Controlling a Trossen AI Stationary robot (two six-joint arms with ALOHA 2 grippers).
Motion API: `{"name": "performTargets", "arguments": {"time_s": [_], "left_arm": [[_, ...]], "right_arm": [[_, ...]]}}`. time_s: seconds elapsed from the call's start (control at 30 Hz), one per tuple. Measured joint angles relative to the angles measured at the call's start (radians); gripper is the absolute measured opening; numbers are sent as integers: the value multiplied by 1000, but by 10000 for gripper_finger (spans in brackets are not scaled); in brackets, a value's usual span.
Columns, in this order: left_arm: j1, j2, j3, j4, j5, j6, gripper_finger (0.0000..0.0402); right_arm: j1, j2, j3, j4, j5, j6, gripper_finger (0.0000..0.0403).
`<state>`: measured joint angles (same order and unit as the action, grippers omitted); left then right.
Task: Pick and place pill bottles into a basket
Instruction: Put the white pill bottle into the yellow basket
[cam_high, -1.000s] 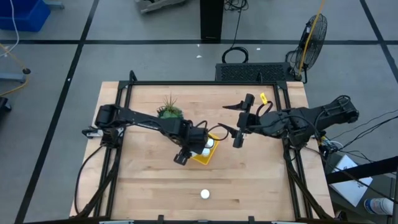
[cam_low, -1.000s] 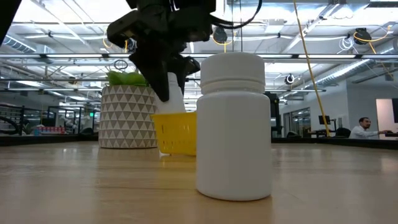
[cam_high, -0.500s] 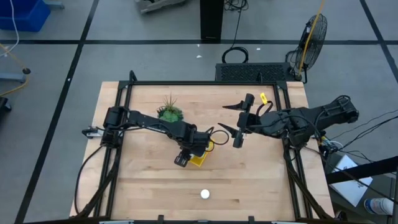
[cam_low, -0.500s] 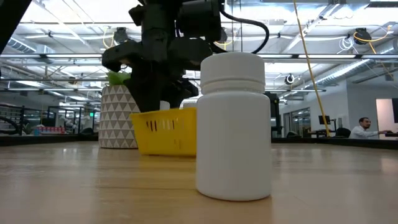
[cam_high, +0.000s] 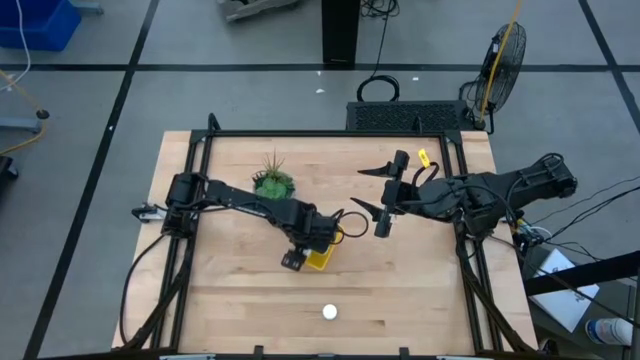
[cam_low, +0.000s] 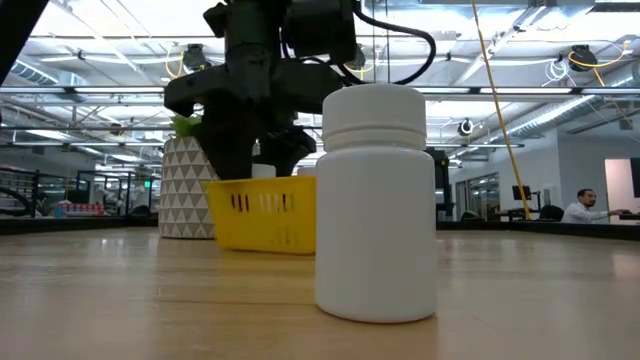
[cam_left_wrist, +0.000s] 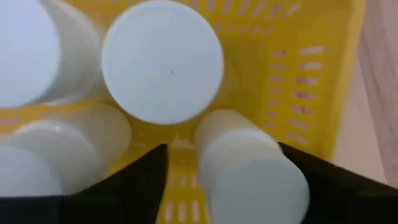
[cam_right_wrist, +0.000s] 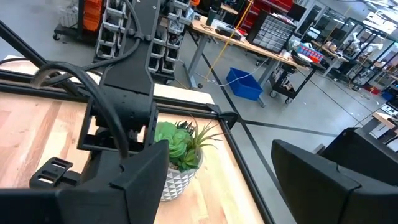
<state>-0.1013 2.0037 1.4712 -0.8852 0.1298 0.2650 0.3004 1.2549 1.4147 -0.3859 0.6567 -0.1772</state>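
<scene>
Left gripper (cam_high: 300, 252): I have it low over the yellow basket (cam_high: 320, 259) near the table's middle; in its wrist view the two dark fingers (cam_left_wrist: 134, 180) stand apart with a pill bottle (cam_left_wrist: 252, 168) standing between them inside the basket, and I cannot tell whether the pads touch it. Basket contents, left wrist view: one bottle upright, cap toward the camera (cam_left_wrist: 161, 61); another at the frame's corner (cam_left_wrist: 28, 53); a further one upright, seen at a slant; the slotted yellow wall (cam_left_wrist: 292, 74) shows beside them. In the low view the basket (cam_low: 262, 212) sits on the wood just in front of the left arm, with the white patterned plant pot (cam_low: 185, 190) behind it. Loose item: one pill bottle standing upright alone on the table (cam_high: 329, 312), well apart from the basket, toward the front edge; it fills the low view's foreground (cam_low: 376, 205). Right gripper (cam_high: 383, 210): I hold it raised above the table, to the right of the basket, fingers spread wide, nothing in them. Plant (cam_high: 272, 181): stands behind the left arm. Wooden table (cam_high: 230, 300).
</scene>
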Motion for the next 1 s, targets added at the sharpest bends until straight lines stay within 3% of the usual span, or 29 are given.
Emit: {"name": "performTargets", "arguments": {"time_s": [0.13,0.33,0.73,0.93,1.0], "left_arm": [[-4,0,0,9,-8,-30,347],[-4,-22,8,15,-57,-106,385],[-38,-248,11,84,-130,-139,374],[-59,-378,11,88,-193,-172,378],[-59,-414,11,94,-212,-181,377]], "right_arm": [[0,0,0,0,0,0,274],[0,0,0,0,1,0,274],[0,0,0,9,-6,10,274],[19,14,2,23,-210,96,274],[48,39,3,21,-235,98,274]]}}
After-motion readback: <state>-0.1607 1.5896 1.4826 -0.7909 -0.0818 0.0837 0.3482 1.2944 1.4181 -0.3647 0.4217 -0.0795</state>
